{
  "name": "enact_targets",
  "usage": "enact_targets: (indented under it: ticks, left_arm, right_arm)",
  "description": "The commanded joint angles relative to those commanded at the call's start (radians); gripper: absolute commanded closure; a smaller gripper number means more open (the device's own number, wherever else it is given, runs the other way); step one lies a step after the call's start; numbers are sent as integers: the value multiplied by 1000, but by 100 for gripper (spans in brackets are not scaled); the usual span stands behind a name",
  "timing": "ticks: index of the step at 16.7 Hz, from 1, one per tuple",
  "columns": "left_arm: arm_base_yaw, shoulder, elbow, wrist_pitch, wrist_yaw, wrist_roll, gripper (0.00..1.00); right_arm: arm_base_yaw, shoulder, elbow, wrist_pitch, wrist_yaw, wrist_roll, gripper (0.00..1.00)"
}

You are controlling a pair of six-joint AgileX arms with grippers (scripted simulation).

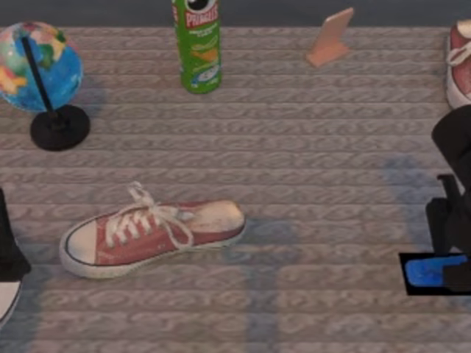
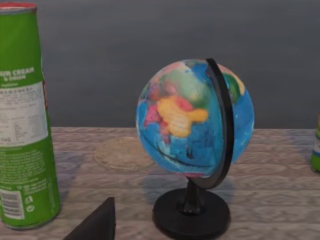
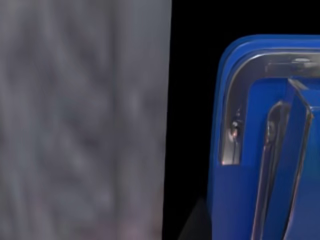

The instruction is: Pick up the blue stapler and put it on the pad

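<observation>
Looking down from the top view, the blue stapler (image 1: 428,271) is seen lying on the pad (image 1: 409,285) at the table's (image 1: 316,184) right edge, directly beneath the right pincer (image 1: 450,273), whose dark body covers the stapler's right end. Whether this pincer is clenched or released cannot be told here. The left pincer (image 1: 6,276) is parked at the left edge, well apart from the stapler; its state cannot be told either.

In the left wrist view, only a globe (image 2: 195,120) and a green can (image 2: 25,115) are shown, far from the work.

In the right wrist view, the stapler (image 3: 265,150) is seen very close below the pincer, with black pad (image 3: 192,100) beside it. The stapler is judged light, rigid and smooth-sided, best gripped across its narrow flanks near mid-length. Placement appears essentially reached.
</observation>
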Motion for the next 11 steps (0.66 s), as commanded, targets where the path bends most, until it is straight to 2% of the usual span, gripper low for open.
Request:
enact_targets:
  ticks: [5, 11]
  left_arm:
    - [0, 0, 0, 0, 0, 0, 0]
    - [0, 0, 0, 0, 0, 0, 0]
  right_arm:
    - [0, 0, 0, 0, 0, 0, 2]
    - [0, 0, 0, 0, 0, 0, 0]
